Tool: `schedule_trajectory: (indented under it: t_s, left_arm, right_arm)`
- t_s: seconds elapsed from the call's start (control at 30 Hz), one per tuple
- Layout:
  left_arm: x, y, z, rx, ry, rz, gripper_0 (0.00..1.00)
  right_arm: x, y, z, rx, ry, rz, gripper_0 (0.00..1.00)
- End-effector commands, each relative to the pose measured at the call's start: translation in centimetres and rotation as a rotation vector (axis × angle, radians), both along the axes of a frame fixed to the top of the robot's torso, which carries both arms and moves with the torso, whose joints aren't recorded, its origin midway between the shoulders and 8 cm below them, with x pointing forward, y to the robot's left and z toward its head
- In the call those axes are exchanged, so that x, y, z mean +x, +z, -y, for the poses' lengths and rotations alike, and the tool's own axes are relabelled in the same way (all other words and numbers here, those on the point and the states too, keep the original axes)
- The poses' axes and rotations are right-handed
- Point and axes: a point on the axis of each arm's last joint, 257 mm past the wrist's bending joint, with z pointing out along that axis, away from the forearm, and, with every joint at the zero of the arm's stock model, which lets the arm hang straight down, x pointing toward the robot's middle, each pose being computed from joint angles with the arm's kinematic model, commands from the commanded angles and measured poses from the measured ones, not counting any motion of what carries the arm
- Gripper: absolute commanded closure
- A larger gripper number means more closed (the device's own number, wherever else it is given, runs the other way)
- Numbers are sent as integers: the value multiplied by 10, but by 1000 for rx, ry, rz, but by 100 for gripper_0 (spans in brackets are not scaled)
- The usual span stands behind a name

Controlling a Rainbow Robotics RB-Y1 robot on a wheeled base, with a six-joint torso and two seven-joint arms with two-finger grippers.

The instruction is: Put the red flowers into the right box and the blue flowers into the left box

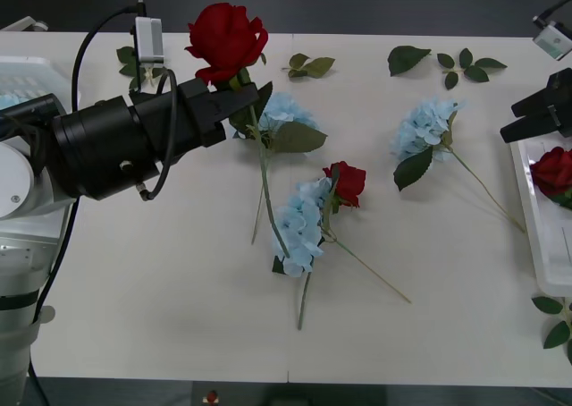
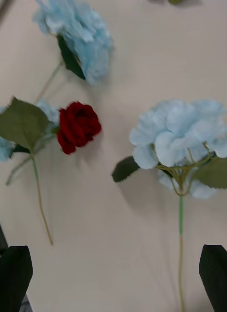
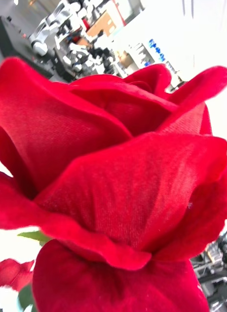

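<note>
My left gripper [image 1: 229, 103] is shut on the stem of a red flower [image 1: 225, 34] just under its head and holds it up above the table's back left; its petals [image 3: 118, 185] are close before the left wrist camera. A second red flower [image 1: 347, 182] [image 2: 78, 126] lies mid-table against a blue flower [image 1: 299, 223]. Two more blue flowers [image 1: 284, 111] [image 1: 427, 124] lie farther back. The right box [image 1: 536, 236] holds a red flower [image 1: 554, 169]. My right gripper [image 1: 536, 115] [image 2: 113, 278] hovers open over its far end, to the right of a blue flower [image 2: 181, 136]. The left box [image 1: 27, 66] sits at the far left.
Loose green leaf sprigs lie along the back of the table [image 1: 308, 64] [image 1: 407, 59] [image 1: 469, 64] and at the front right corner [image 1: 559, 321]. The held flower's stem [image 1: 266, 187] hangs down over the blue flowers. The front edge of the white table [image 1: 161, 317] is mostly bare.
</note>
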Motion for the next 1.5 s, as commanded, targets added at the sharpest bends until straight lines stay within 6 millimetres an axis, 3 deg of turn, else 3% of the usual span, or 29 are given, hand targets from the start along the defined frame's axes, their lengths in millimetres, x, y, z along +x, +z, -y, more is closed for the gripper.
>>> schedule_trajectory:
  t_s: [0.03,0.37,0.57,0.73,0.93,1.2,1.5]
  left_arm:
    - [-3,26,18,-40,-14,56,100]
    - [-6,41,41,-127,-43,43,100]
    - [-5,39,50,-127,-41,34,100]
    - [-6,37,57,-136,-46,21,100]
    - [-8,38,61,-143,-55,11,100]
    - [-9,37,63,-144,-60,4,100]
    - [-9,37,64,-147,-64,-6,100]
  right_arm:
    - [-17,9,1,160,24,87,0]
    - [-77,15,-43,384,67,139,0]
    - [-106,20,-89,499,64,167,0]
    - [-127,23,-139,581,11,201,0]
    - [-139,22,-176,572,5,288,0]
    - [-159,5,-222,571,57,298,0]
    - [-147,5,-276,643,41,308,0]
